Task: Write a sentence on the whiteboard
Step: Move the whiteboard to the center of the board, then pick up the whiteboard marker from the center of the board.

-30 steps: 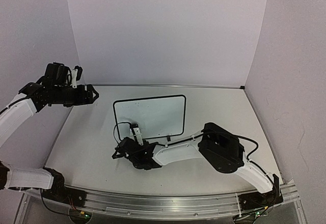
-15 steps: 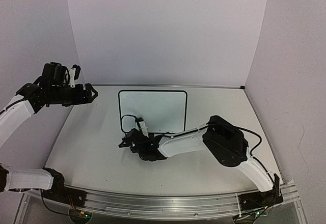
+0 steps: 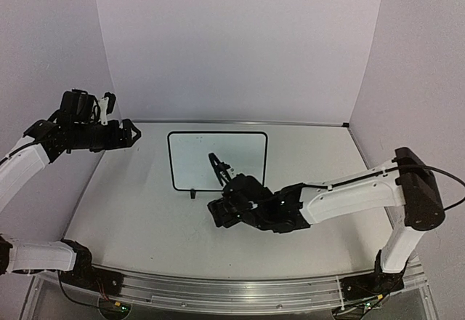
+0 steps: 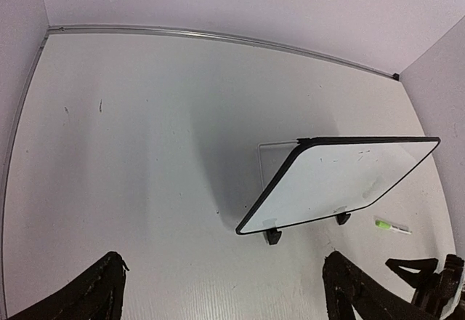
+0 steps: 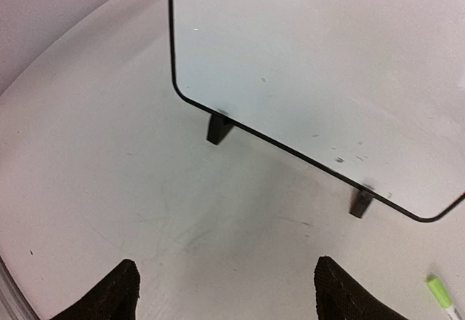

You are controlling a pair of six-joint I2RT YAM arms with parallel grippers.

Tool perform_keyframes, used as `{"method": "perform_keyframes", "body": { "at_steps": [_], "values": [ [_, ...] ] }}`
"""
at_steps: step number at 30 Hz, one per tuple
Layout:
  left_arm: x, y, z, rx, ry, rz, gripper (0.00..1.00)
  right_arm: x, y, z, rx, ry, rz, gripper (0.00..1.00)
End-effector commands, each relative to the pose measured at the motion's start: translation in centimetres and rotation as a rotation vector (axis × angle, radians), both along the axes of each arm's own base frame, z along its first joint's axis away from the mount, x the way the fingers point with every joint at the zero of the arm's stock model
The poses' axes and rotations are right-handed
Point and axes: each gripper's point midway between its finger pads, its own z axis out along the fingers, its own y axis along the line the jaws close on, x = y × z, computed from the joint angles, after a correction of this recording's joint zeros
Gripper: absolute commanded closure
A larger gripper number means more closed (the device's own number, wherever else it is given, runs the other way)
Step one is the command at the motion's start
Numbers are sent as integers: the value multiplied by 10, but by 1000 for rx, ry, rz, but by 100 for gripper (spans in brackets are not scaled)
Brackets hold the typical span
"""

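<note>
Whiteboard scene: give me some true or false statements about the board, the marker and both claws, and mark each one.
1. The whiteboard stands propped on two black feet. True.
2. The marker is clamped in the right claw. False: it lies on the table near the board, and that claw is open and empty.
3. The left claw is open and holds nothing. True.
4. The left claw touches the whiteboard. False: it hangs off to the left, apart from the board.
5. Thick black writing covers the board's face. False: only a few faint marks show on it.
</note>
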Motion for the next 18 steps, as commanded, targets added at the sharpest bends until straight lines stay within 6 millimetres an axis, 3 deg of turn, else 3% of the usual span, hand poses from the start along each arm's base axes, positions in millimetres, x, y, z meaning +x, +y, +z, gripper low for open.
{"method": "perform_keyframes", "body": {
  "at_steps": [1,7,14,18],
  "values": [
    [3,-14,4,-48,-37,-74,6,3,-63,-11,-99,105,23,23],
    [1,-34,-3,-100,-22,-180,6,21,-143,-33,-125,276,-56,29],
    [-5,-46,0,-147,-35,-246,6,47,-196,-57,-127,423,-144,33],
    [-8,-48,0,-139,-30,-267,6,60,-213,-80,-130,510,-192,38]
  ]
}}
